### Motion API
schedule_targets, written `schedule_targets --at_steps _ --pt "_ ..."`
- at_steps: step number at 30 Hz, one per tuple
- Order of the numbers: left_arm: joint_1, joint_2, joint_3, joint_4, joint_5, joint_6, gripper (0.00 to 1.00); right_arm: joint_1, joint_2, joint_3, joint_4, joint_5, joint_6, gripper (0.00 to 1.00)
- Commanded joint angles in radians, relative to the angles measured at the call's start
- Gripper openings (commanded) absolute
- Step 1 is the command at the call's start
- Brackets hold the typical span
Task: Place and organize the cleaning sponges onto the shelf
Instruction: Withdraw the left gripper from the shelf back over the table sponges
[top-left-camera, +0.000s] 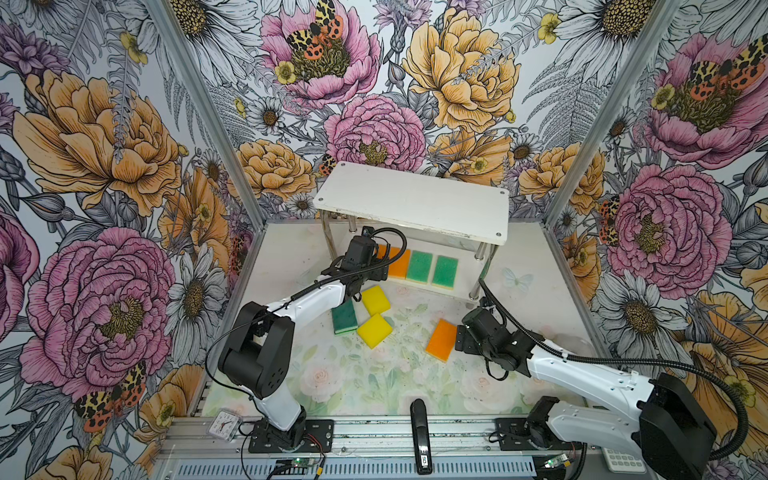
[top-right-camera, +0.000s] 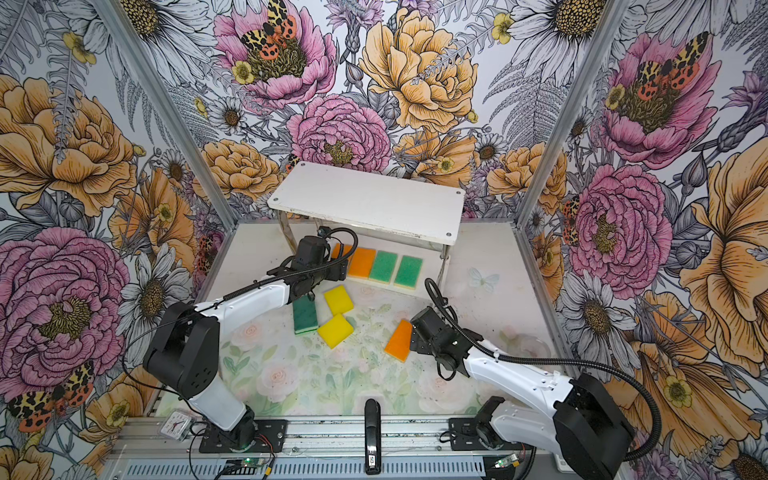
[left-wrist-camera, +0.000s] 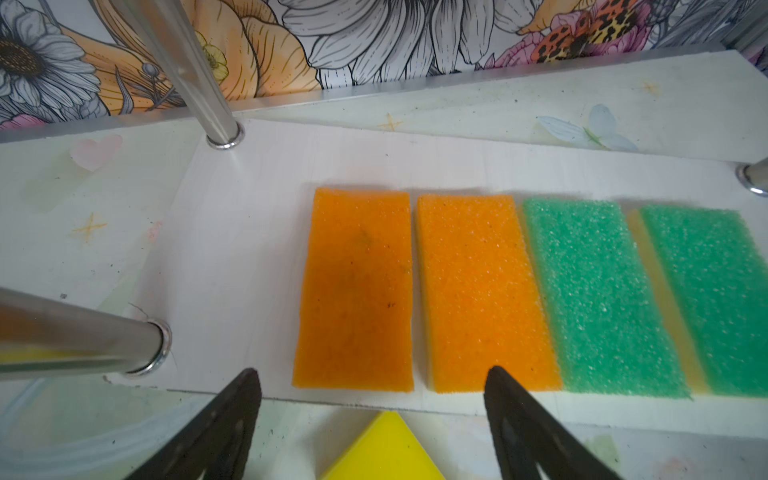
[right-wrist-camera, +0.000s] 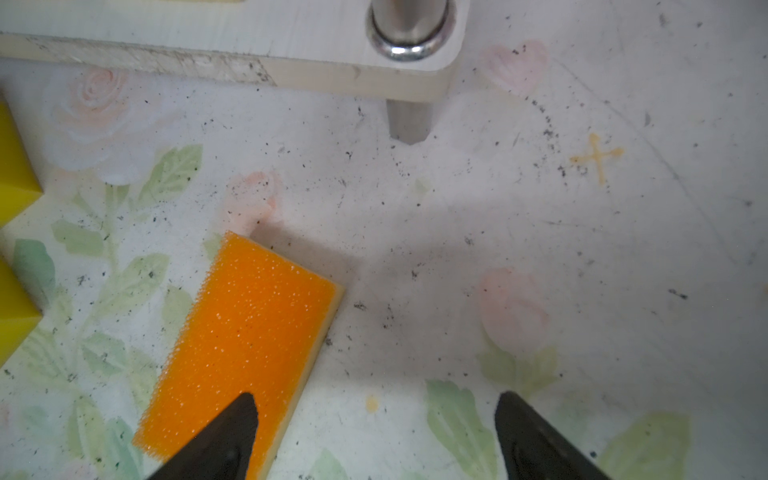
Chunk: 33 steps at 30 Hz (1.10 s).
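The shelf (top-left-camera: 411, 199) stands at the back. On its lower board (left-wrist-camera: 241, 249) lie two orange sponges (left-wrist-camera: 357, 291) (left-wrist-camera: 478, 291) and two light green sponges (left-wrist-camera: 598, 299) (left-wrist-camera: 715, 291) in a row. My left gripper (left-wrist-camera: 372, 374) is open and empty at that board's front edge, above a corner of a yellow sponge (left-wrist-camera: 386, 449). On the table lie a dark green sponge (top-left-camera: 344, 318), two yellow sponges (top-left-camera: 376, 300) (top-left-camera: 374, 330) and an orange sponge (top-left-camera: 441, 340). My right gripper (right-wrist-camera: 377, 397) is open, one finger over that orange sponge (right-wrist-camera: 249, 332), holding nothing.
Chrome posts (left-wrist-camera: 195, 70) (left-wrist-camera: 75, 332) flank the lower board's left end, and another post (right-wrist-camera: 409, 25) stands at its right front corner. A black stapler-like object (top-left-camera: 420, 432), a small clock (top-left-camera: 224, 424) and a white keypad (top-left-camera: 623, 459) lie at the front rail.
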Motion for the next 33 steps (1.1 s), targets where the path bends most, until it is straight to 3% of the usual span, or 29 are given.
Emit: schedule_targets --at_steps 1,10,18,33 --pt "-0.072 -0.067 -0.050 -0.047 -0.068 -0.030 0.91 -0.005 -0.011 0.000 0.003 -0.010 -0.024 0.92" --pt "-0.403 -0.163 -0.178 -0.086 -0.304 -0.106 0.99 -0.014 -0.063 -0.022 0.001 -0.008 -0.055 0.92" --pt "-0.547 -0.161 -0.231 -0.082 -0.301 -0.206 0.99 -0.035 -0.136 -0.053 0.000 -0.023 -0.069 0.92" --pt "-0.744 0.067 -0.140 -0.009 -0.369 -0.314 0.99 -0.100 -0.207 -0.113 0.001 -0.058 -0.051 0.93"
